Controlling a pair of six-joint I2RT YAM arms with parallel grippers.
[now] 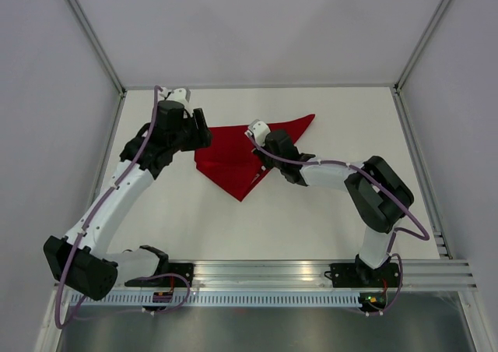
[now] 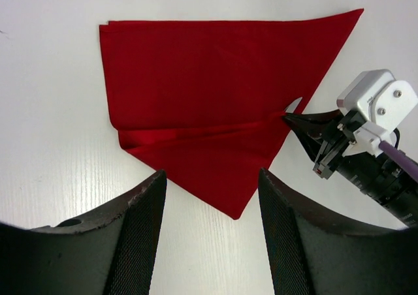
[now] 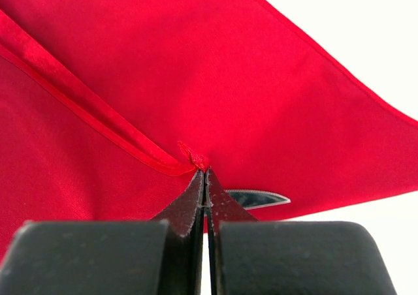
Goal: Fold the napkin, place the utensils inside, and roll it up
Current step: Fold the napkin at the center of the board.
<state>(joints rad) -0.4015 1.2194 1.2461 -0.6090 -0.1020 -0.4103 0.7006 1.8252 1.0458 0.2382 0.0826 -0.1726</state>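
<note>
The red napkin lies folded into an uneven four-sided shape on the white table, with a raised crease running across it. My right gripper is shut and pinches the napkin's edge at the end of that crease. It shows in the left wrist view at the cloth's right edge. A pale pointed utensil tip pokes out from under the napkin beside the right fingers. The rest of the utensils is partly hidden. My left gripper is open and empty, above the table at a napkin corner.
The white table is walled by grey panels at the back and both sides. A metal rail with the arm bases runs along the near edge.
</note>
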